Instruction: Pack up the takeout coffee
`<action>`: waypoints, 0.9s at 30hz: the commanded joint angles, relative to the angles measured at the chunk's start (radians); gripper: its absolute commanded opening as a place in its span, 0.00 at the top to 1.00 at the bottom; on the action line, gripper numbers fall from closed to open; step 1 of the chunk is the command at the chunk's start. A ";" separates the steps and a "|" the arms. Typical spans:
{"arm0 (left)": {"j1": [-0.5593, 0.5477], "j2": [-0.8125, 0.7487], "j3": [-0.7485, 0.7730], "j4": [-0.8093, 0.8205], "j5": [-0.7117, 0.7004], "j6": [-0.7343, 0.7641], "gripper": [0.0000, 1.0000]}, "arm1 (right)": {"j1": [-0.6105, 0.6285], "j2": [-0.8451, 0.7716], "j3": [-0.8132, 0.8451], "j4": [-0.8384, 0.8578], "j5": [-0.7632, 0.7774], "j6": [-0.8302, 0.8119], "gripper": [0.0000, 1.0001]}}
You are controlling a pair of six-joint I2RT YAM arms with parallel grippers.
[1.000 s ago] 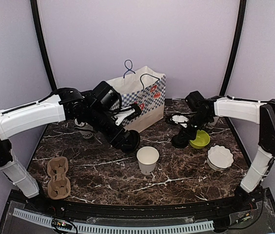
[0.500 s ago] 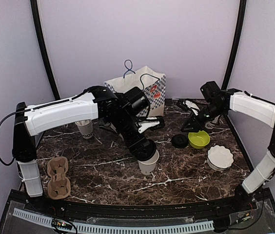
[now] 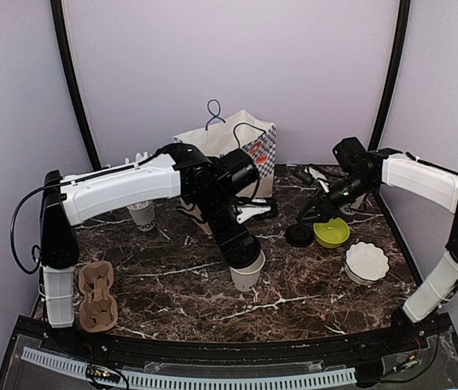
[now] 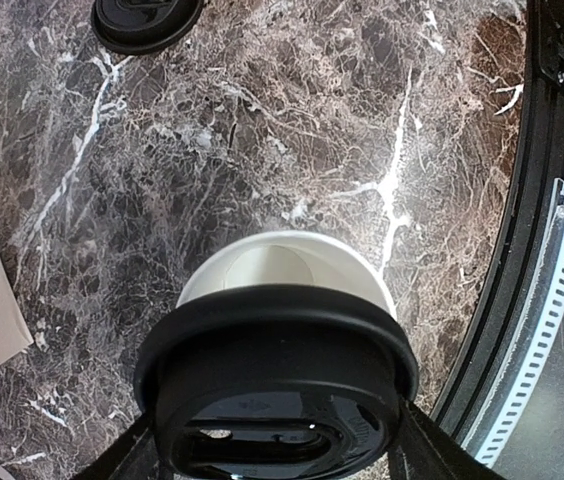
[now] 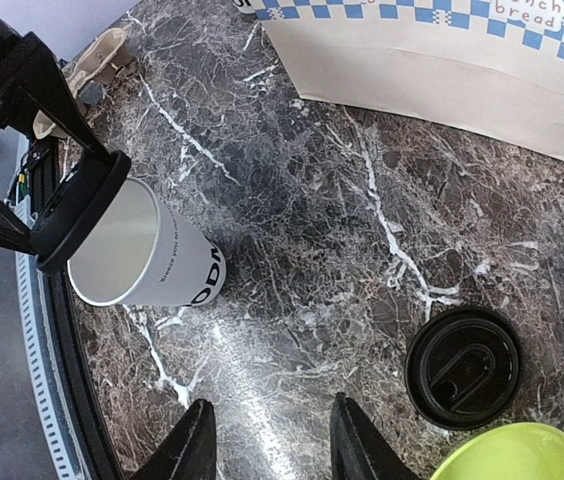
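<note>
An open white paper cup (image 3: 248, 275) with black lettering stands mid-table. My left gripper (image 3: 244, 246) is shut on a round black lid (image 4: 277, 380), held just above the cup's rim (image 4: 287, 262) and partly covering it. The right wrist view shows the lid (image 5: 80, 212) tilted over the near side of the cup (image 5: 147, 262). A second black lid (image 3: 299, 235) lies flat on the table and also shows in the right wrist view (image 5: 462, 367). My right gripper (image 3: 312, 216) hangs open and empty above the table, near that lid (image 5: 274, 440). A like cup (image 3: 349, 208) is mostly hidden behind my right arm.
A checked paper bag (image 3: 233, 158) stands at the back. A lime-green bowl (image 3: 332, 233) sits beside the loose lid, with a white scalloped bowl (image 3: 367, 262) nearer. A cup (image 3: 142, 215) with white straw tips stands back left. A cardboard cup carrier (image 3: 97, 294) lies front left.
My left arm swung right from beside the bag, carrying its lid over the open cup. My right gripper lifted off the loose lid, left it on the table and drew back.
</note>
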 commanded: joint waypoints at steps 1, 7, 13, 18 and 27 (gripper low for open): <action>-0.007 0.005 0.038 -0.025 0.002 0.007 0.30 | -0.001 0.008 -0.015 0.010 -0.033 0.004 0.62; -0.007 0.022 0.045 -0.020 0.012 0.012 0.30 | -0.001 0.008 -0.018 0.006 -0.027 -0.003 0.61; -0.008 0.037 0.050 -0.011 0.034 0.014 0.30 | -0.001 0.018 -0.020 0.004 -0.030 -0.006 0.61; -0.008 0.050 0.050 -0.016 0.044 0.016 0.30 | -0.001 0.019 -0.019 0.000 -0.032 -0.008 0.61; -0.014 0.072 0.051 0.008 0.052 0.007 0.25 | -0.001 0.027 -0.019 -0.003 -0.046 -0.008 0.61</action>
